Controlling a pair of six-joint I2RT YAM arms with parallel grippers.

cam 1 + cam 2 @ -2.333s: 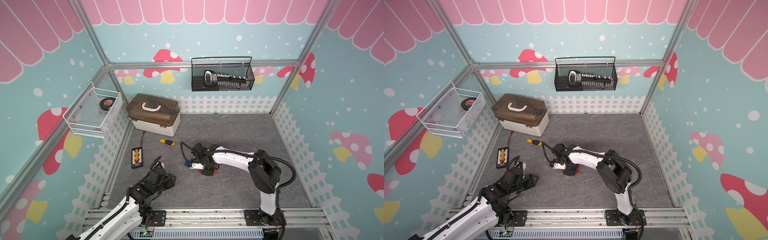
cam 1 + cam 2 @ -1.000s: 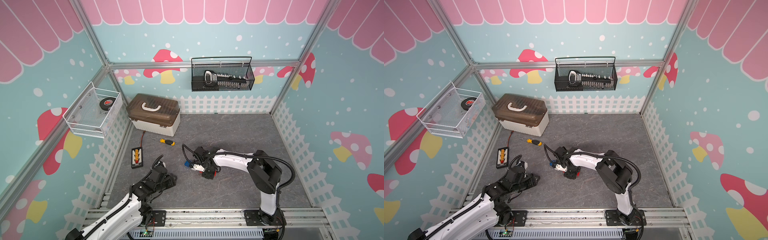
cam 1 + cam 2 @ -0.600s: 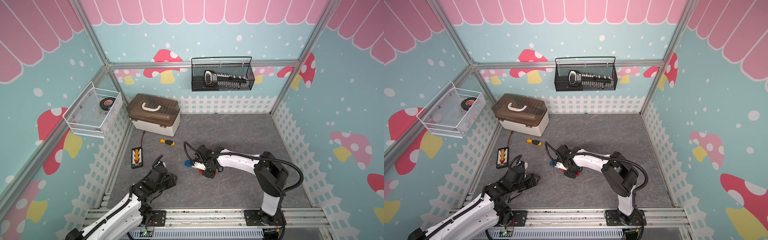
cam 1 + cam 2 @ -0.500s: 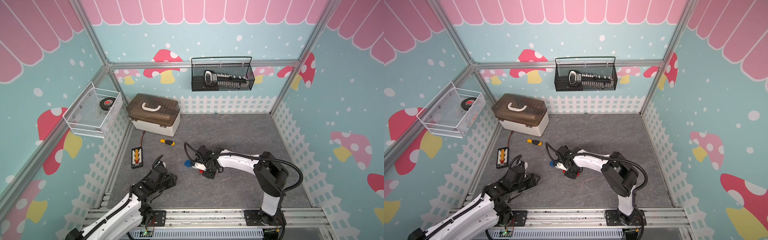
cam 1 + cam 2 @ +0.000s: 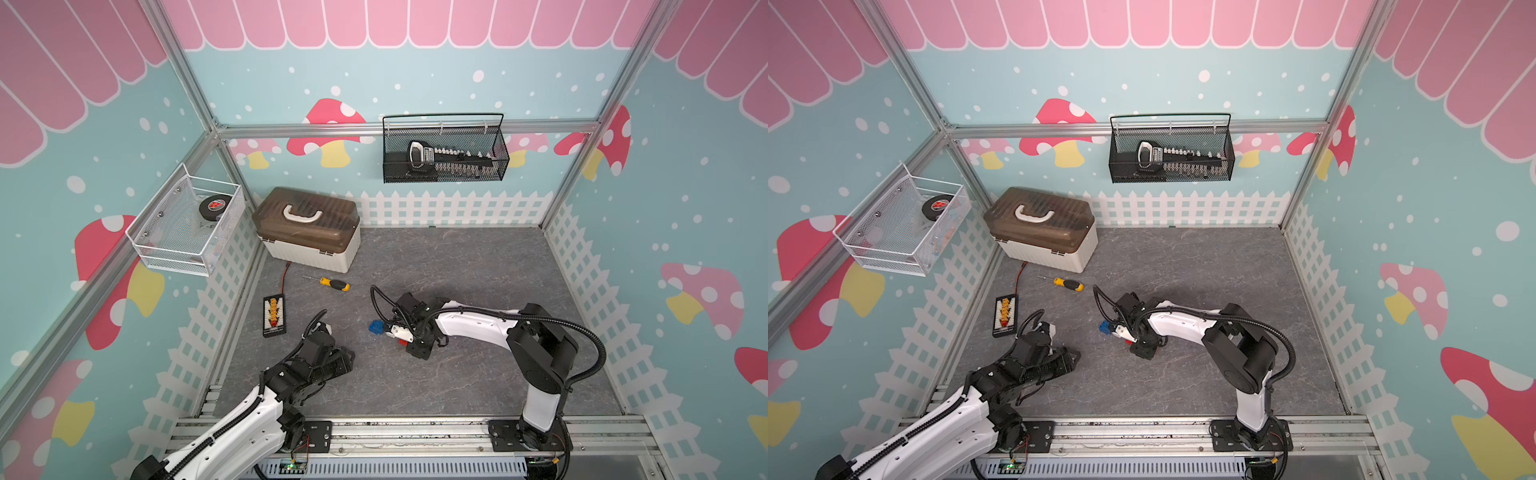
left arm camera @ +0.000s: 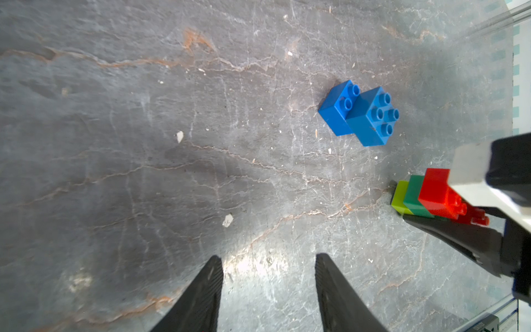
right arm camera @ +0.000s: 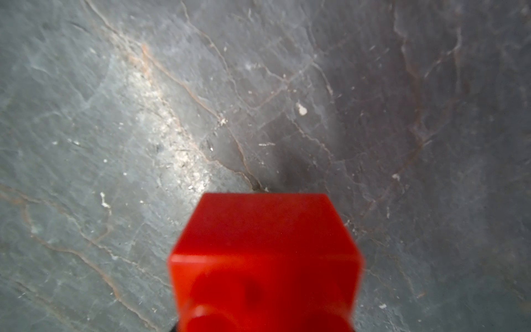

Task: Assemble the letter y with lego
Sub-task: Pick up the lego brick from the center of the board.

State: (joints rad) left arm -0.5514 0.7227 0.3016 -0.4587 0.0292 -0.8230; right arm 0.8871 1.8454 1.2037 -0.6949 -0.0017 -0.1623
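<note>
Two joined blue lego bricks [image 6: 359,113] lie on the grey floor, seen small in both top views [image 5: 376,327] [image 5: 1104,327]. Beside them a stack of a lime, a dark-green and a red brick [image 6: 425,198] lies on its side. My right gripper [image 5: 409,343] is shut on the stack. One black finger [image 6: 459,238] runs under it. In the right wrist view the red brick [image 7: 264,258] fills the space at the jaws and hides the fingers. My left gripper [image 6: 268,258] stands open over bare floor, short of the bricks [image 5: 345,357]. The letter y as one figure is out of view.
A yellow-handled screwdriver [image 5: 332,284] and a black connector strip [image 5: 274,314] lie towards the back left. A brown-lidded toolbox [image 5: 307,226] stands in the back left corner. Wire baskets hang on the left wall [image 5: 187,224] and back wall [image 5: 444,153].
The right arm's elbow has shifted a little to the right while its gripper stays at the brick stack. The left arm has moved slightly and the blue bricks have not moved.
</note>
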